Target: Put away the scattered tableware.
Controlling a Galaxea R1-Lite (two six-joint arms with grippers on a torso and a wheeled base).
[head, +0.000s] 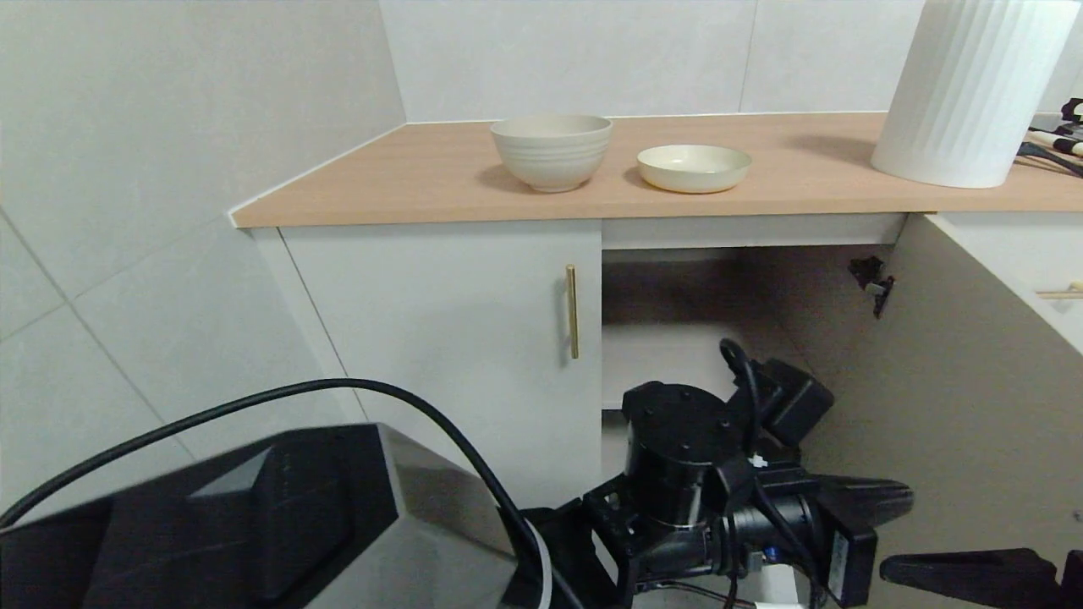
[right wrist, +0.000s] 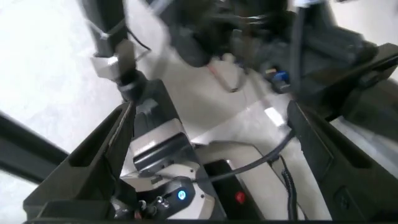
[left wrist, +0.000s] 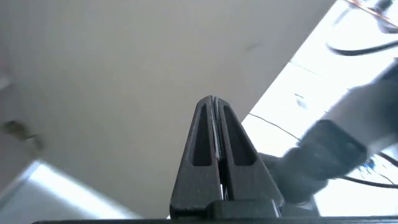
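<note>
**Bowl & dish on counter, both grippers empty**

Beige ribbed bowl [head: 552, 150] sits upright on the wood countertop [head: 406, 182], approx. mid-counter. Shallow cream dish [head: 694, 167] is just right of it, close but not touching, also upright. Both are set a bit back from the near edge.

Far right on the counter: tall white ribbed container [head: 973, 89], well apart from the dish. Dark-handled utensils [head: 1056, 150] lie right of & behind it, partly cut off by the frame edge.

Below the counter: left cabinet door [head: 440, 338] closed, w/ vertical brass handle [head: 573, 311] at its right edge. Right cabinet door [head: 948, 397] swung open toward the near side, hinge [head: 871, 283] visible at its top. Open compartment shows a pale shelf [head: 660, 364], interior dark at the back.

Left gripper [left wrist: 212, 112]: fingers pressed together, clenched on nothing, w/ a plain pale surface behind it. Right gripper [right wrist: 211, 112]: fingers spread wide, released, nothing between them. Neither touches the tableware.
</note>
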